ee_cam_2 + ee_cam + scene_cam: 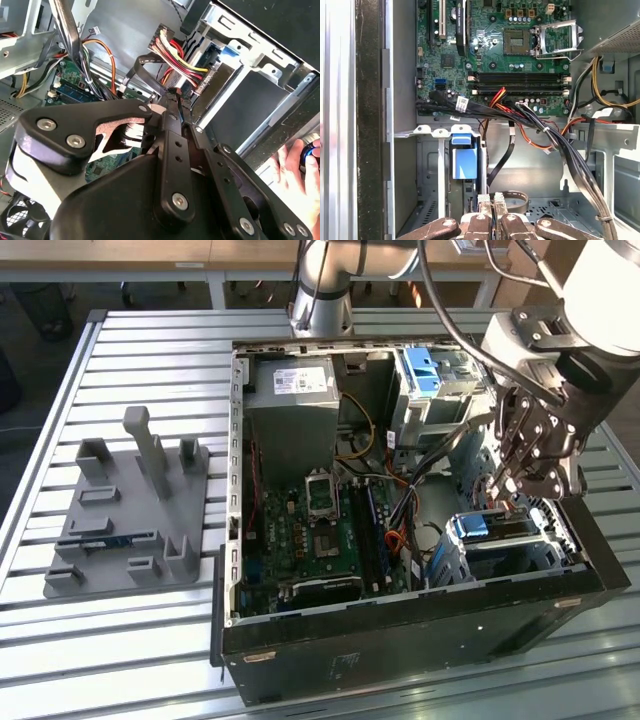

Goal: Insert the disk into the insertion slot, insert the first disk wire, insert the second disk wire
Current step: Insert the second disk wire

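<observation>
Step in hand: the disk [497,530] is already sitting inside the insertion slot [560,558], toward the near corner of the case [420,640] at the exterior view's right — so a wire step looks to be under way.
Hand: the hand [492,201] is hanging just behind the bay, its fingertips [484,202] pressing together; whether they are pinching a connector, I cannot tell.
Next move: judging from this, seating a plug is calling for fine alignment, since the cable bundle [555,142] is crowding the gap.
Materials: perforated silver sheet metal, glossy blue plastic carrier tab [463,157], limp sheathed wires, ribbed metal worktop [150,350].
</observation>
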Robot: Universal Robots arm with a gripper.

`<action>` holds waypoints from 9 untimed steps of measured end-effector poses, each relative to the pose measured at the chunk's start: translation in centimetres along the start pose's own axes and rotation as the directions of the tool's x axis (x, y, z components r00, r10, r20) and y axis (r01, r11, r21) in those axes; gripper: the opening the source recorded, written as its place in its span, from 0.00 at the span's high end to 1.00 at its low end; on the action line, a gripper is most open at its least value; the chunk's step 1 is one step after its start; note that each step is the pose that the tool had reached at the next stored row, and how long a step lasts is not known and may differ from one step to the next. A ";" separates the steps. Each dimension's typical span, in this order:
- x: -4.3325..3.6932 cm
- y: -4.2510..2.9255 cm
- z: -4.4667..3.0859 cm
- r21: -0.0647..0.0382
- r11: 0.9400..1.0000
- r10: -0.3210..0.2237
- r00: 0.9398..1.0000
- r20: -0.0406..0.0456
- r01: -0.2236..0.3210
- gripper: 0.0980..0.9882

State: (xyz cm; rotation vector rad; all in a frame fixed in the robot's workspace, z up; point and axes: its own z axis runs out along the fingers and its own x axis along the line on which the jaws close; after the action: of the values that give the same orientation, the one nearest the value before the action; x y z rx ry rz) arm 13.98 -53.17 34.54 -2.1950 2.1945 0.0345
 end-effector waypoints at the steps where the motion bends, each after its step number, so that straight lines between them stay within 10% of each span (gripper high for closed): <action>1: 0.05 0.00 0.00 0.000 1.000 0.000 1.000 0.000 0.000 0.94; 9: 0.07 0.00 0.00 0.000 1.000 -0.001 1.000 0.000 0.001 0.94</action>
State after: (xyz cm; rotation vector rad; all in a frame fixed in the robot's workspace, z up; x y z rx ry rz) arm 13.98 -53.24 34.54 -2.1961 2.1934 0.0346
